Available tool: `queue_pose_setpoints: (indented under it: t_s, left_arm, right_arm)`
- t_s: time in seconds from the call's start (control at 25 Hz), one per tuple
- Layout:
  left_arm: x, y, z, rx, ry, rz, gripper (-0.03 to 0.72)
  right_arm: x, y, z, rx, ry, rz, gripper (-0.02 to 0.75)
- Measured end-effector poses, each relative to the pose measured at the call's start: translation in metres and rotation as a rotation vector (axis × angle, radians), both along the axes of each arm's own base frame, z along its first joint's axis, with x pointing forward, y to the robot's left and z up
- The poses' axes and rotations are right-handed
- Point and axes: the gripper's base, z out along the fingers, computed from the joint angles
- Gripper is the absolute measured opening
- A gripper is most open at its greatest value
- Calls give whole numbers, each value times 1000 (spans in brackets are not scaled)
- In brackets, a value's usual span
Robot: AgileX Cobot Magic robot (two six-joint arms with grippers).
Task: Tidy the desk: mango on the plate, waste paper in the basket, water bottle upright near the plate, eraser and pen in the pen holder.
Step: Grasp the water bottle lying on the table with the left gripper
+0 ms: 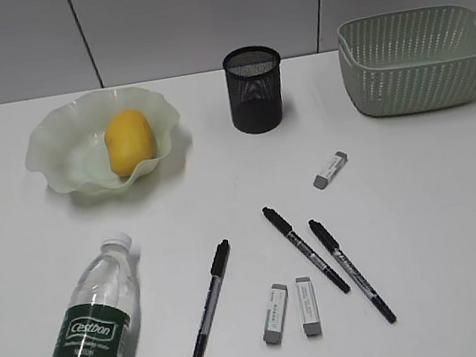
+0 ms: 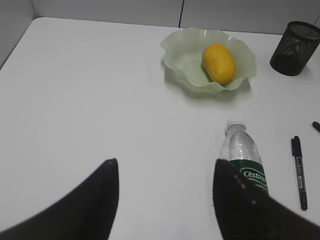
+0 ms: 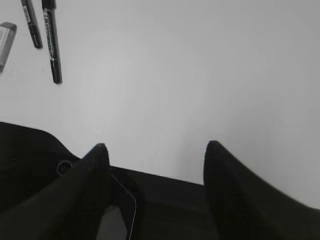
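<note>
Left fingers [image 2: 107, 195] spread wide apart over bare white surface [image 2: 90, 100], gripping nothing; tips only, the rest cut off at the bottom edge. Just beside the right-hand finger, water bottle [image 2: 244, 157] lying flat, cap toward the plate [image 2: 172, 52], lower half hidden behind that finger. Mango [image 2: 218, 63] sitting in the plate. Right fingers [image 3: 97, 170] likewise parted and empty, hanging past the surface edge over something dark, hard to make out. Two pens [image 3: 51, 40] and an eraser [image 3: 6, 37] clipped at the top-left corner there. Out front: three pens [image 1: 211, 302], three erasers [image 1: 330, 169] loose on the surface; pen holder [image 1: 255, 90] and basket [image 1: 420, 68] at the back, insides not readable. Neither arm visible in the exterior view.
</note>
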Motion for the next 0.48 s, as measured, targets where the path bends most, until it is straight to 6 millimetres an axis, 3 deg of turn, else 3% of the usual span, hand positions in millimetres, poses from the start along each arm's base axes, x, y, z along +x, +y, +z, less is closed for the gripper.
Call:
queue_pose_setpoints:
  t_s: [0.28, 0.48]
  left_arm:
    - [6, -1, 0, 8, 36, 0, 445]
    - [45, -13, -1, 73, 254, -49, 445]
  right_arm:
    - [-57, -18, 9, 34, -316, 24, 408]
    - [-85, -26, 9, 92, -479, 4, 393]
